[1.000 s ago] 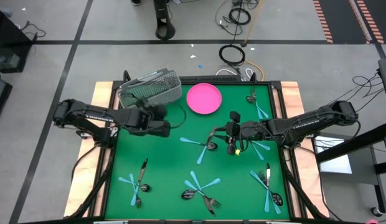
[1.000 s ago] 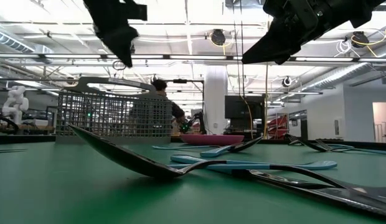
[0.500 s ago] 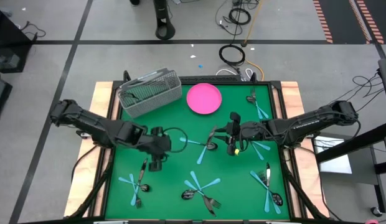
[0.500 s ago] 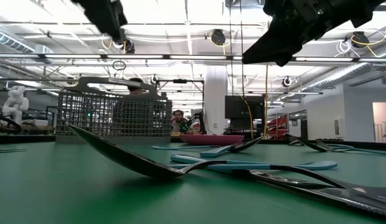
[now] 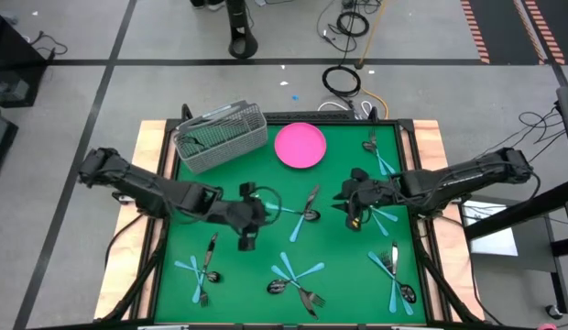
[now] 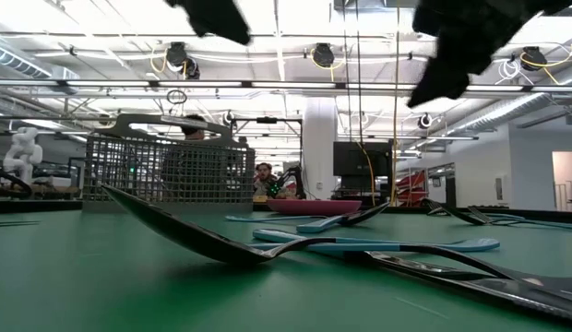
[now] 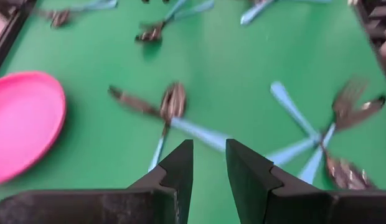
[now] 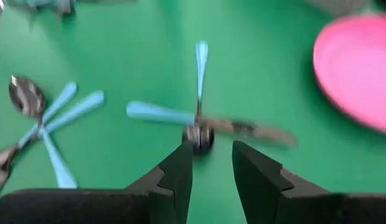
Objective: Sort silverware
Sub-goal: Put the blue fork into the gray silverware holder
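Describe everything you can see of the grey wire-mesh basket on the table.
The basket is a grey wire-mesh box with an open top, standing upright at the table's far left corner, set askew to the edge. Some dark utensils lie inside; their kind cannot be told. The pink plate lies beside it, apart. Neither gripper touches it.

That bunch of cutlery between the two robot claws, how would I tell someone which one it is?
Start at the pink plate near the green table's far edge, then come a little toward the near edge. The middle cluster lies there, between both grippers. Unlike the other piles, it lies at the table's centre, directly below the plate.
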